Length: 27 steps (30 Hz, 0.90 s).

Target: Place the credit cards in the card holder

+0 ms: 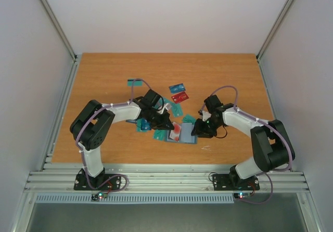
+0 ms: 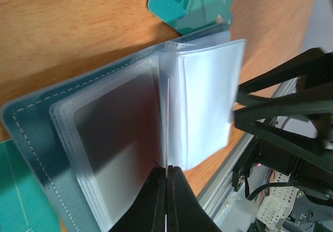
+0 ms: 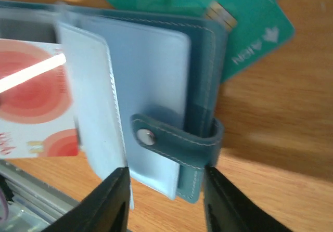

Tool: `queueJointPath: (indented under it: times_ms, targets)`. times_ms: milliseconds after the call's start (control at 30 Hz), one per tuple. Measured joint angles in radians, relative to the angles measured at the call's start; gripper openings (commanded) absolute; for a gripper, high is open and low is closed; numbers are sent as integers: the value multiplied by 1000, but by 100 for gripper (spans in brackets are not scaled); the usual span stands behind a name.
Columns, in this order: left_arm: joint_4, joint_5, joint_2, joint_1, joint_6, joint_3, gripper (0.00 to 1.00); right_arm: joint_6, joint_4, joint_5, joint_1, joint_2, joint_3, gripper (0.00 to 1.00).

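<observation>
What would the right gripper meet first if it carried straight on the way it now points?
The card holder: its strapped edge sits between the right gripper's fingers, though depth is unclear.

A stitched, matt, leather-like card holder (image 3: 205, 76) holds glossy clear plastic sleeves (image 2: 208, 102) on a smooth wood-grain table (image 2: 62, 34).

White txt on teal card (image 3: 255, 39), upside down, blurred, can't be read
</observation>
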<state>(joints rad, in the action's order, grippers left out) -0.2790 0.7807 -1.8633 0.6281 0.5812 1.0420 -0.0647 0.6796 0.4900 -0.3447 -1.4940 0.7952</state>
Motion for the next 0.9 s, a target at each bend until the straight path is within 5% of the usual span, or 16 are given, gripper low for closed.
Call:
queueJointPath:
  times_ms: [133,900]
  targets:
    - [-1,-1,0,6,12,11,0,-6,-4,-8,2,-45,-28,29]
    - [32,-10,-19,19,33,20,0,-37,-32,57,21,-97,-31,28]
